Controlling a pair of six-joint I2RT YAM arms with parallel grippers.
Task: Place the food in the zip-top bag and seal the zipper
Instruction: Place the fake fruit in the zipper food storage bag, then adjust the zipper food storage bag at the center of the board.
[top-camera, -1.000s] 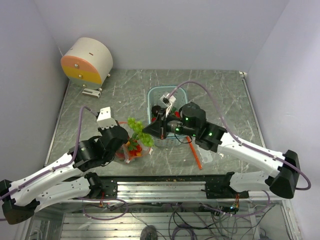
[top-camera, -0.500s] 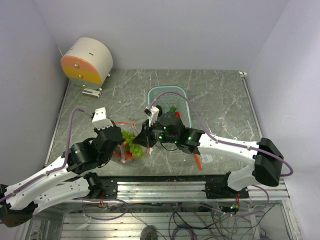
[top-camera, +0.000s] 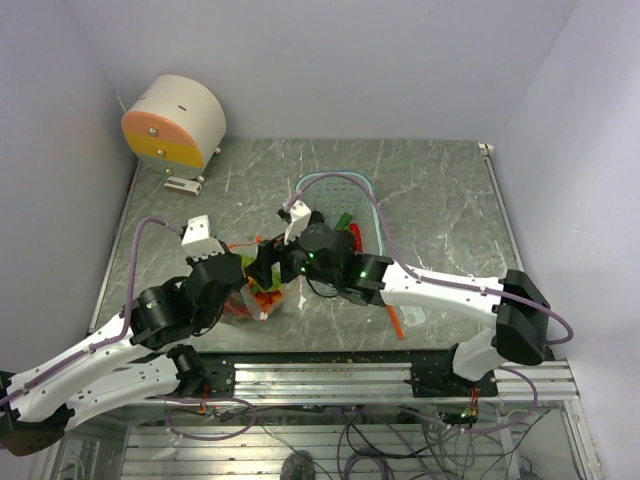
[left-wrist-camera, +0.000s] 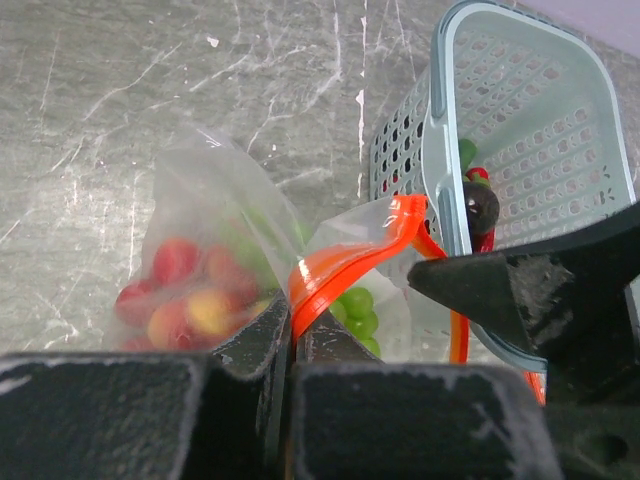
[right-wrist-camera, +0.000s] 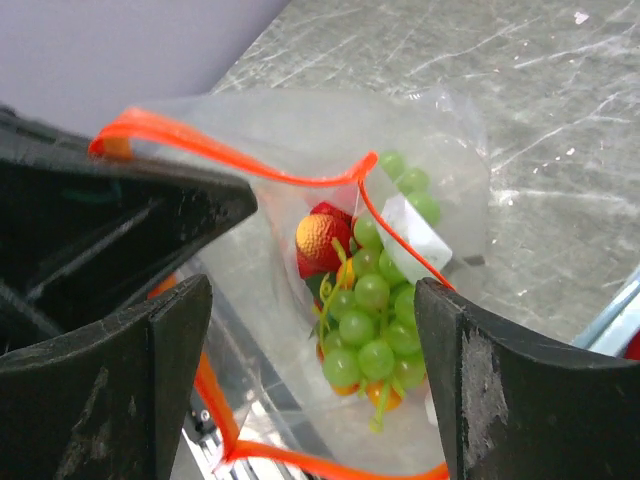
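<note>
- The fingers of the left gripper are clenched on the zipper, which is pinched at the left end of the bag's mouth. The pads themselves are hidden by the gripper's own body.
- The fingers of the right gripper are spread wide and released. Nothing is clamped between them, and the open mouth of the bag is seen through the gap.
- The bag is found on the table, near its front edge and just left of the basket. Whether bag and basket touch cannot be told.
- Food is seen inside the bag: a bunch of green grapes, a red strawberry-like piece, and red and yellow pieces blurred by the plastic. A white label is also seen there.
- In the top view the bag is largely covered by both grippers, so only scraps of green, orange and red are made out.
- The near run of the zipper is cut off at the bottom edge of the right wrist view.
- A few pieces are left in the basket: something green, something red and a dark round item that cannot be identified. The basket's right side is cut off in the left wrist view.
- A thin orange object is partly hidden beside the right arm, and what it is cannot be told.
- A round white drum with an orange and yellow face is set at the far left.
</note>
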